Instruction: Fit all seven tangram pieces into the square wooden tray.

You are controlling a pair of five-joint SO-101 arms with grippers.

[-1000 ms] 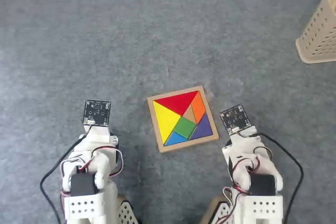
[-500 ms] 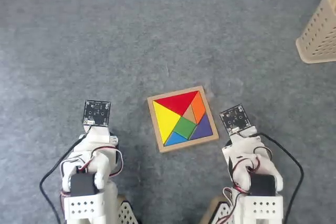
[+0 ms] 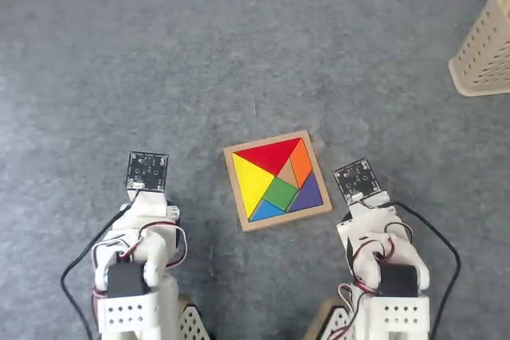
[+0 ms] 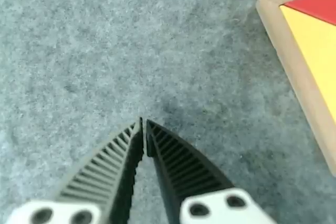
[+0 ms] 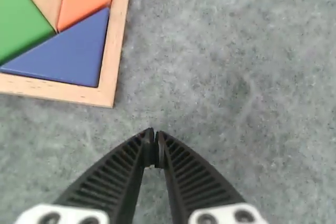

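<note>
Nothing is shifting since a second ago, with both arms sitting parked. The left gripper (image 4: 143, 124) is hovering over grey carpet (image 3: 119, 77), jaws pressed together and empty. The square wooden tray (image 3: 288, 220) is lying between the arms, holding all seven tangram pieces (image 3: 277, 181) flush, while the right gripper (image 5: 154, 132) is hanging near its corner, jaws likewise closed. The fitting is looking finished, so the next move is probably just staying clear.

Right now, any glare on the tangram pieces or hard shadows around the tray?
High view: even light, no glare in the wooden tray, no hard shadow beside it. Left wrist view: a soft dark patch on the grey mat ahead of the left gripper. Right wrist view: the indigo triangle looks matte, no hotspot.
</note>
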